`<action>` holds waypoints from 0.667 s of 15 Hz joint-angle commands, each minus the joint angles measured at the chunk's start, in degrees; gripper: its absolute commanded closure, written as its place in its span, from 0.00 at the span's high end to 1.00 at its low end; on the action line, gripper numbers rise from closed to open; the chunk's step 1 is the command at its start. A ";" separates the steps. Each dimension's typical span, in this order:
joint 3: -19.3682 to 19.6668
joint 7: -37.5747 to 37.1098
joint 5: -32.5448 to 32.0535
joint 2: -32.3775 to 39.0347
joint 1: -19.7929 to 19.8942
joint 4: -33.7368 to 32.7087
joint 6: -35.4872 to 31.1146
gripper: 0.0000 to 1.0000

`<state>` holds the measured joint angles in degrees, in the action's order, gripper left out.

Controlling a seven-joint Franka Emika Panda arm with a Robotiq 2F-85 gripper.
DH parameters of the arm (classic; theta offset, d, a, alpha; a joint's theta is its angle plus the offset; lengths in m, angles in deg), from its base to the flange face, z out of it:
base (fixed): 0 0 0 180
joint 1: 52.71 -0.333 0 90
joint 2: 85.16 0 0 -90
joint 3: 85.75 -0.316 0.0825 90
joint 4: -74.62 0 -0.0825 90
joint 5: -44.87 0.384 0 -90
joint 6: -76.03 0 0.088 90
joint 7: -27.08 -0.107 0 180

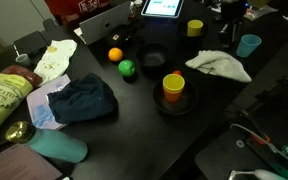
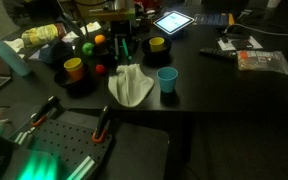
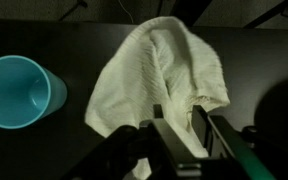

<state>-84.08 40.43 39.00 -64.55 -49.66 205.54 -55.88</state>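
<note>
Black table [image 3: 34,35] runs under everything we see, cluttered in both exterior views. Nearest us in the wrist view, the gripper [image 3: 179,132] hangs well above the cloth [image 3: 164,70], its jaws standing apart with the cloth below them. We see nothing pinched yet.

The cloth lies crumpled flat on the table, white, with the teal cup [image 3: 14,90] upright just beside it; the two look apart, though only narrowly. In an exterior view the cloth [image 2: 131,85] and cup [image 2: 167,79] sit the same way.

We judge the main risk to be a thin catch: if the jaws meet on only one loose fold, the cloth could slip out on the lift. Going lower for more fabric could press the fingertips into the table. Dragging the cloth sideways could sweep a trailing corner into the teal cup and tip it.

Farther off sit a yellow cup [image 1: 173,86] in a bowl, a green ball [image 1: 127,68] and a tablet [image 1: 164,8], well apart.
</note>
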 commanded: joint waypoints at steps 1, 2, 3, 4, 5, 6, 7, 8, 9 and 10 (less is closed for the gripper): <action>-1.26 3.67 1.19 -1.85 1.48 3.24 -3.77 0.68; -1.58 4.02 2.29 -2.20 1.85 3.48 -3.45 0.75; -2.67 5.97 5.14 -2.51 2.84 3.85 -2.29 0.84; -4.26 9.47 8.93 -2.56 4.03 4.31 -1.23 0.90; -5.43 12.16 12.01 -2.33 4.73 5.11 -2.41 0.99; -6.33 13.95 14.42 -1.61 5.01 5.69 -3.40 1.00; -6.88 15.22 15.76 -1.00 5.03 6.21 -4.36 1.00; -7.30 15.95 16.69 0.01 4.88 6.83 -5.66 1.00; -7.59 16.22 17.49 0.71 4.75 7.57 -7.71 1.00; -7.47 15.68 16.79 1.96 4.13 8.24 -11.06 1.00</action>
<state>-90.33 54.40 54.39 -64.29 -45.64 211.40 -60.36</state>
